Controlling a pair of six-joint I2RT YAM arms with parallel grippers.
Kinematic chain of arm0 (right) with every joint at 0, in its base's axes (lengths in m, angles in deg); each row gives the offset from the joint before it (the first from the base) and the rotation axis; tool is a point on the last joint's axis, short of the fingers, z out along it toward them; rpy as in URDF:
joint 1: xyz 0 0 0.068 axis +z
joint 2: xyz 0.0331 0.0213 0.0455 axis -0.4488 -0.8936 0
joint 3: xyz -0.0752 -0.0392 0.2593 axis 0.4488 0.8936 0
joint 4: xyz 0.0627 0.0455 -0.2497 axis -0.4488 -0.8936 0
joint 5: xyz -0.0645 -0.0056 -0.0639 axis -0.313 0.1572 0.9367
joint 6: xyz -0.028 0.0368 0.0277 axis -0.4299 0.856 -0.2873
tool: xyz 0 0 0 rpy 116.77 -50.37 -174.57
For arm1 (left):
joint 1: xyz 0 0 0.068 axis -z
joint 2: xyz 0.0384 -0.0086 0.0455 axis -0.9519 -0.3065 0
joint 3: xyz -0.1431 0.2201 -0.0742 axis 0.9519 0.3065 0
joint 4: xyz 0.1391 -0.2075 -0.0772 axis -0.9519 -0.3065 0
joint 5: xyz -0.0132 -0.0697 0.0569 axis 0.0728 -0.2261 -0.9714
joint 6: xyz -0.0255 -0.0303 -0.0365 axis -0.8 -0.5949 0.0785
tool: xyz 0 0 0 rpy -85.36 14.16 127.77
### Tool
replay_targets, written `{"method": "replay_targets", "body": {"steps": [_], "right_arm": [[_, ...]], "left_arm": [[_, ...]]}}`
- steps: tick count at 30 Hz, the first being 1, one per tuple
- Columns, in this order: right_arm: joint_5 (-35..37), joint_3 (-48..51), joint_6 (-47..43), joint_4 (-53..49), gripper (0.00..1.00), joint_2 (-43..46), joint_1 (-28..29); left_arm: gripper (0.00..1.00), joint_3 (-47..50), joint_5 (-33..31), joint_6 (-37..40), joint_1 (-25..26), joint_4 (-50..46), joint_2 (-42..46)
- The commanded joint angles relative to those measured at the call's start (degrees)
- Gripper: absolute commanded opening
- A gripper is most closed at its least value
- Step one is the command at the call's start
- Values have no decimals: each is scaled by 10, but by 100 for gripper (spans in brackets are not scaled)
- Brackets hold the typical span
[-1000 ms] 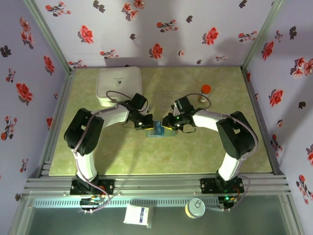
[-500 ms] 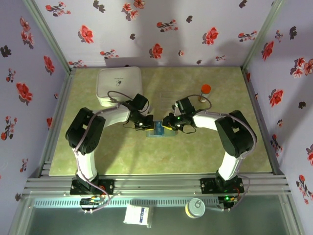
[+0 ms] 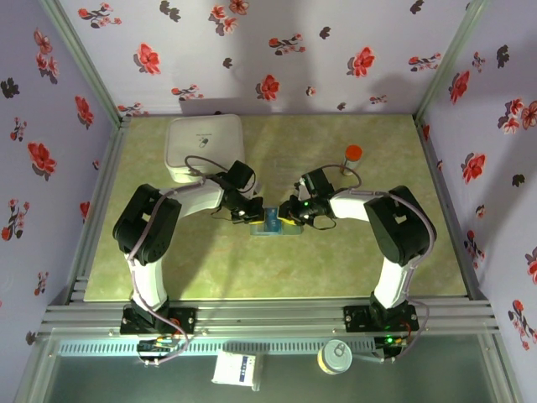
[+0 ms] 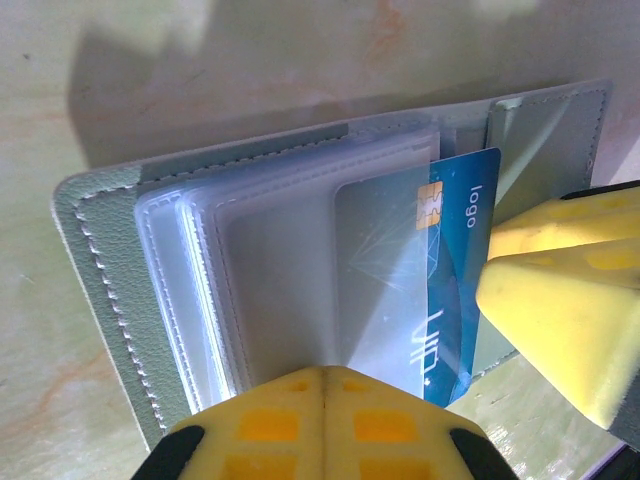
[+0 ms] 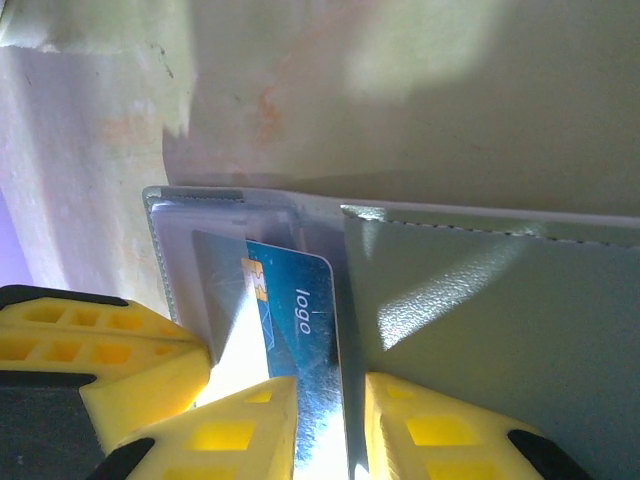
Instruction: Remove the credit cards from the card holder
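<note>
Beyond the arm bases at the near edge, the card holder (image 3: 270,223) is lying open around the middle of the counter (image 3: 210,269), with a pincer sitting at each side of it. The left pincer (image 3: 248,215) is sitting at its left side. In the left wrist view its yellow fingers (image 4: 270,425) are pressing together with no gap, their tips lying over the holder's clear sleeves (image 4: 270,270). The right pincer (image 3: 290,217) is sitting at the right side and closing on the blue-teal credit card (image 5: 295,300), with one finger on each side of it. The card is sticking partway out of a sleeve, its chip and the word "logo" showing, beside the grey panel (image 5: 480,330). Farther back, a white box (image 3: 205,147) is resting near the far left corner. A small red-capped object (image 3: 353,154) is standing toward the far right.
</note>
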Motion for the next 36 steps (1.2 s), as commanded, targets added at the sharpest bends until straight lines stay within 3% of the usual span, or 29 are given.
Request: {"method": "replay_targets", "body": {"steps": [1,19,25,36], "right_arm": [[-28,4,12,19,25,-9,-3],[-53,22,35,71,18,-6,-3],[-27,27,13,37,9,15,-11],[11,27,-58,-77,8,92,-39]], "left_arm": [[0,-8,-15,17,3,-32,-19],[0,-8,-16,16,2,-32,-16],[0,-6,-17,14,3,-31,-13],[0,2,-16,-10,3,-11,8]]}}
